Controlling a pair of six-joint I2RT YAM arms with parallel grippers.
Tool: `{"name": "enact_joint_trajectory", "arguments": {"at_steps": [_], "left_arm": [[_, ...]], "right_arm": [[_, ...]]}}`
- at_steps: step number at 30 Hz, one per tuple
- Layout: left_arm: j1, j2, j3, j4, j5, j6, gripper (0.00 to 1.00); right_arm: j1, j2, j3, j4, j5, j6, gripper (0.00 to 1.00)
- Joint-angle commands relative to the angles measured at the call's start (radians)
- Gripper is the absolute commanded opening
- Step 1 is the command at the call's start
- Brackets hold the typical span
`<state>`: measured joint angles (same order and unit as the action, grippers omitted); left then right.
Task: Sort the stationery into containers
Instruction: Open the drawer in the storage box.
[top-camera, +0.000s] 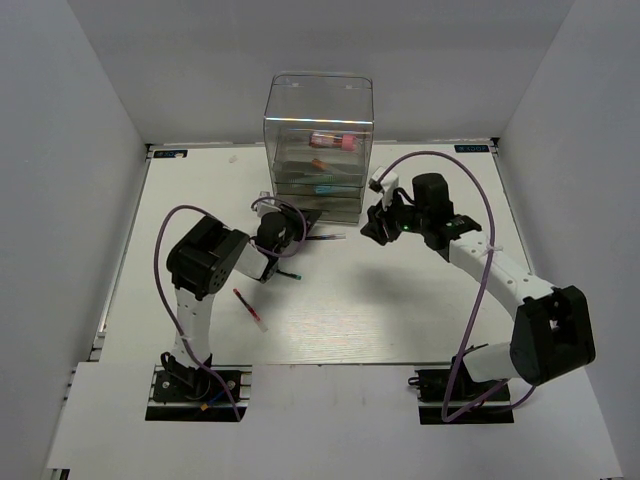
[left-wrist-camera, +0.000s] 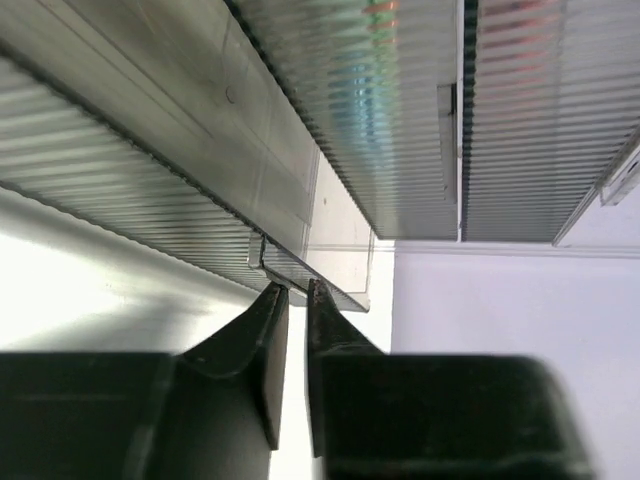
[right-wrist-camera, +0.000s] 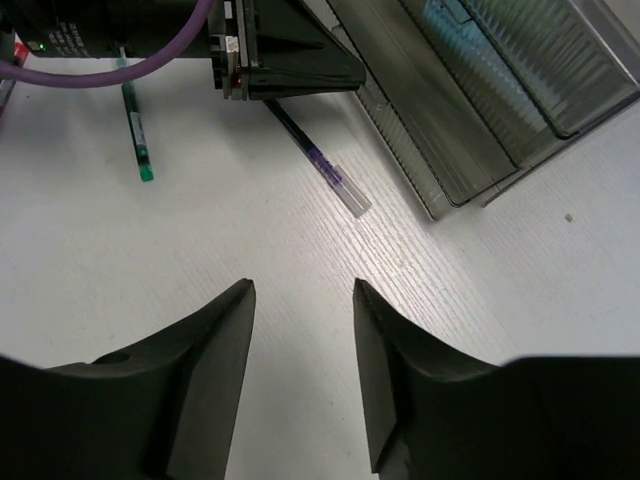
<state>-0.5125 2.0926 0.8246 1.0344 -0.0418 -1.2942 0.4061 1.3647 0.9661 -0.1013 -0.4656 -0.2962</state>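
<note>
- Three pens are seen in the right wrist view: a thin dark purple plastic pen (right-wrist-camera: 318, 163), upper centre, just beside the tall clear plastic drawer box (right-wrist-camera: 450, 120); a green-tipped pen (right-wrist-camera: 137, 135), upper left; a red pen, partly in view at the left edge
- Light, stiff, slippery handling is judged; a mid-barrel hold is advised
- The right gripper (right-wrist-camera: 300, 305) is spread wide, empty
- The left gripper (left-wrist-camera: 295, 290) is pinched narrow on a ribbed grey drawer (left-wrist-camera: 130, 160) lip

No legible text; small stickers (top-camera: 170, 153) at table (top-camera: 400, 310) corners unreadable.
</note>
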Motion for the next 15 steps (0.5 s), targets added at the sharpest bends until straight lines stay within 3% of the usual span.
{"name": "enact_joint_trajectory", "arguments": {"at_steps": [1, 2, 7, 11, 15], "left_arm": [[-0.011, -0.088, -0.019, -0.077, 0.051, 0.070, 0.25], [-0.011, -0.109, -0.019, -0.086, 0.051, 0.070, 0.31], [-0.011, -0.190, -0.096, -0.118, 0.060, 0.079, 0.40], [-0.011, -0.302, -0.124, -0.203, 0.085, 0.128, 0.52], [-0.011, -0.466, -0.133, -0.359, 0.085, 0.196, 0.54]], "right_arm": [[0.000, 0.010, -0.006, 0.008, -0.062, -0.049, 0.52], [0.000, 0.011, -0.009, 0.005, -0.064, -0.053, 0.53], [0.007, 0.045, -0.012, -0.041, -0.126, -0.156, 0.58], [0.022, 0.083, -0.016, -0.084, -0.214, -0.436, 0.61], [0.048, 0.152, -0.004, -0.112, -0.176, -0.656, 0.62]]}}
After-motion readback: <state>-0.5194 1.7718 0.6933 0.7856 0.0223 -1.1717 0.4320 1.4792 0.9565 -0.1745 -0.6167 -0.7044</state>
